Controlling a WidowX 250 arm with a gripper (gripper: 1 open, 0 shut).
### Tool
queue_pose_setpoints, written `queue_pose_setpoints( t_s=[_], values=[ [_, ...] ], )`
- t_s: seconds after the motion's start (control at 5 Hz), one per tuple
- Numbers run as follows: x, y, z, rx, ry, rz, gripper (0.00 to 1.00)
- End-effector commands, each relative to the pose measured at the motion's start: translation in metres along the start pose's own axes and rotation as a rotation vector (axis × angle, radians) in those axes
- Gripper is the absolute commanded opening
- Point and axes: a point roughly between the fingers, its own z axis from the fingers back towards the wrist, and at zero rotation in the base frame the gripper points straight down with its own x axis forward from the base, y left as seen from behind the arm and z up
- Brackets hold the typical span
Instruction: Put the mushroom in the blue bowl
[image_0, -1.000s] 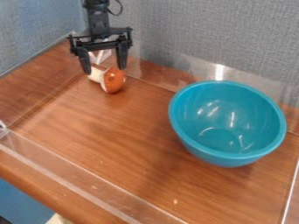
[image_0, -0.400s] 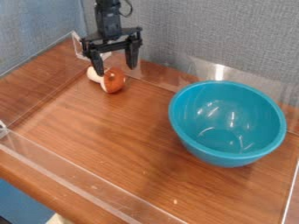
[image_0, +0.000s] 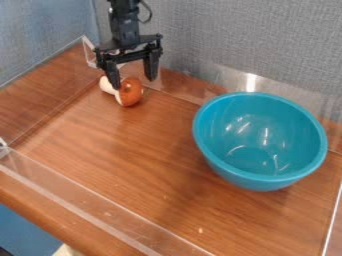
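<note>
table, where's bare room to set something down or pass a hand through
The widest bare stretch of the table runs from the mushroom down to the clear front wall, left of the blue bowl. A narrower strip lies between mushroom and bowl. The back left corner is crowded: the open hand hangs over the mushroom there.

This looks like a robot lab or test bench, not a home. A wooden table (image_0: 120, 160) is fenced by low clear plastic walls (image_0: 80, 210) along its edges, forming a bounded work pen. Behind it stands a grey fabric partition (image_0: 241, 35) of the kind used for office cubicles. A black robot arm (image_0: 124, 20) with a gripper (image_0: 131, 68) hangs over the far corner. The only loose things are props: a toy mushroom (image_0: 127, 91) and a blue bowl (image_0: 261, 140).
</note>
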Motion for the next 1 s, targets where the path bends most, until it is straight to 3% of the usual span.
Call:
queue_pose_setpoints(
  t_s=[0.0, 0.4, 0.6, 0.8],
  values=[
    [0.005, 0.0, 0.008, -0.03, -0.045, 0.061, 1.0],
    [0.004, 0.003, 0.015, -0.038, -0.057, 0.243, 1.0],
    [0.008, 0.007, 0.013, -0.037, -0.054, 0.2, 1.0],
    [0.012, 0.012, 0.011, -0.036, -0.051, 0.157, 0.0]
  ],
)
